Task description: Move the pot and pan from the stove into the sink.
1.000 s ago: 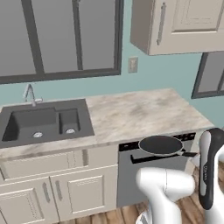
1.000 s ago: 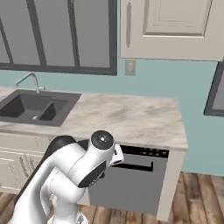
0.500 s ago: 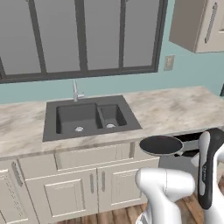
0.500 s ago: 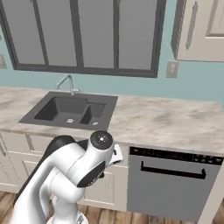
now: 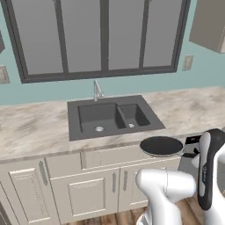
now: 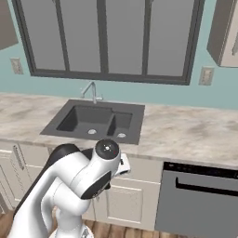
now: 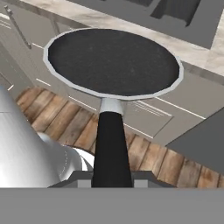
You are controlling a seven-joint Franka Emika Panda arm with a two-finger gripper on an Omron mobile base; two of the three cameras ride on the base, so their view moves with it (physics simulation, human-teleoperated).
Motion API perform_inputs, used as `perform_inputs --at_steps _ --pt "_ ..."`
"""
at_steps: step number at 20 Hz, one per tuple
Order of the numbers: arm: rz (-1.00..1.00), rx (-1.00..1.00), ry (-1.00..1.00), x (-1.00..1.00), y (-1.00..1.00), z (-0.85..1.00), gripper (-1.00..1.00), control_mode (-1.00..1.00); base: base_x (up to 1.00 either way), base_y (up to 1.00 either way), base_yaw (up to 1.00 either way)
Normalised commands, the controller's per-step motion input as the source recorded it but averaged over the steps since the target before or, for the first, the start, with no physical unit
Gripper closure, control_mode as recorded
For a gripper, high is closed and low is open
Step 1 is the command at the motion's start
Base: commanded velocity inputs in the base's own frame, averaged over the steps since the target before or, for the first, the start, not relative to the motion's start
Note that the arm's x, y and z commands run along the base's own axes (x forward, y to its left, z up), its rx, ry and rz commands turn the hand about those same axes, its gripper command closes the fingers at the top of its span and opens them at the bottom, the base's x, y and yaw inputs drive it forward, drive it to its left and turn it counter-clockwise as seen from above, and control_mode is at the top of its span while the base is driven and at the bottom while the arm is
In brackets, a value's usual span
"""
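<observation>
I read the sink [image 5: 115, 116] basins as bare, so nothing is delivered yet. The pan [image 5: 161, 146] hangs before the counter edge, short of them, gripper [image 7: 112, 177] clamped on its handle. Pot unplaced.

A home kitchen: marbled counter [image 5: 30, 127], recessed sink [image 5: 112, 115] with faucet [image 5: 97, 90], cream cabinets [image 5: 74, 193], dishwasher [image 6: 197, 200].

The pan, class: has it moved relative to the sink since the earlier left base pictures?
Yes. The pan was carried leftward with the driving base, from the dishwasher to just before the sink.
</observation>
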Motion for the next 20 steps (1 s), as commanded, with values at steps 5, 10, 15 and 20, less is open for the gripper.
perform_inputs --at_steps 5,10,15,20 --pt "0.00 0.00 0.00 0.00 0.00 0.00 1.00 1.00 0.64 0.35 0.00" --pt "0.00 0.00 0.00 0.00 0.00 0.00 1.00 1.00 0.67 0.31 0.00" --pt "0.00 0.00 0.00 0.00 0.00 0.00 1.00 1.00 0.56 0.28 -0.01" --pt "0.00 0.01 0.01 0.05 0.07 0.00 1.00 -1.00 0.06 0.03 0.00"
